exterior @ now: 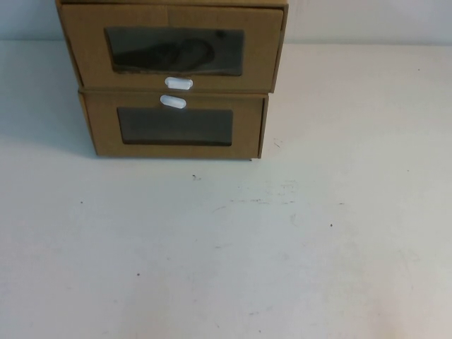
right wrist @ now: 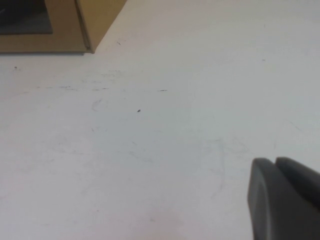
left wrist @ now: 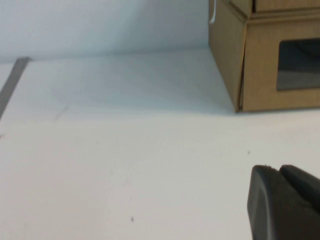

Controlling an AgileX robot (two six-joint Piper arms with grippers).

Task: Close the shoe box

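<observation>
My left tool (left wrist: 285, 200) and right tool (right wrist: 285, 195) hover low over the white table (exterior: 282, 247), well short of the upper brown cardboard windowed shoe box (exterior: 173, 49) (opening undeterminable); an off-centre push risks shifting the stack on the lower cardboard box (exterior: 176, 127).

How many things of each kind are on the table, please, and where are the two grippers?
Cardboard boxes: 2, the shoe box stacked on the lower box
White pull tabs: 2, upper tab, lower tab
Grippers: 2, left gripper and right gripper, both low over bare table
Total: 6
</observation>
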